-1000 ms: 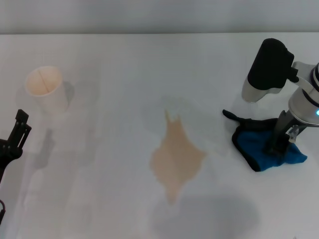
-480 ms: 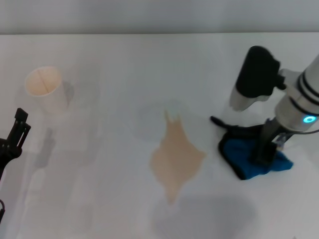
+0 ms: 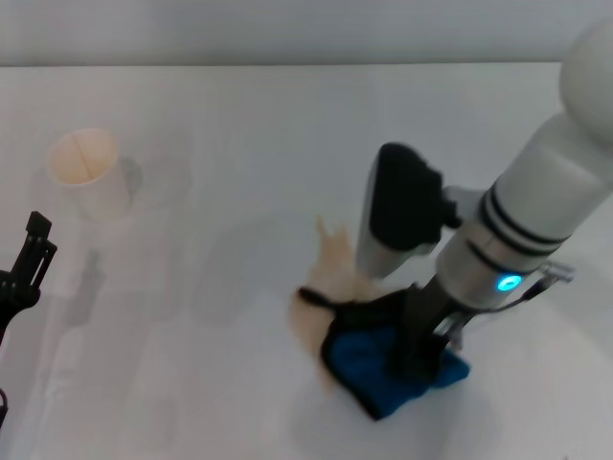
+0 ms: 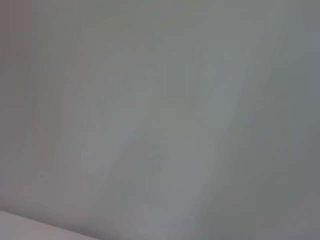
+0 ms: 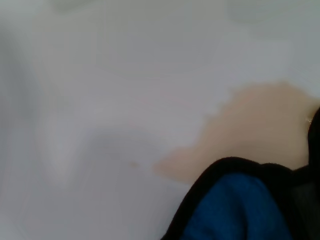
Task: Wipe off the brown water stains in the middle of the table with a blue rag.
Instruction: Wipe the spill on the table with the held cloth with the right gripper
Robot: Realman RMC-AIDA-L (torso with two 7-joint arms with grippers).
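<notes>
Blue rag [image 3: 395, 369] clamped in right gripper [image 3: 414, 359] jaws, overlapping stain's [image 3: 326, 273] near-right part; remainder runs toward counter's [image 3: 239, 144] far-left. Left gripper [image 3: 24, 268] parked, jaws unclear.

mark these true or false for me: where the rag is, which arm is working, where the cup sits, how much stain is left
1. The blue rag lies on part of the brown water stains. True.
2. The left gripper presses the rag. False: the right gripper is down on it; the left sits at the table's left edge.
3. A paper cup stands upright, far left of the stain. True.
4. The stain is fully wiped away. False: tan liquid shows beside the rag.
5. The cup lies tipped on the stain. False: it is upright and apart from it.
</notes>
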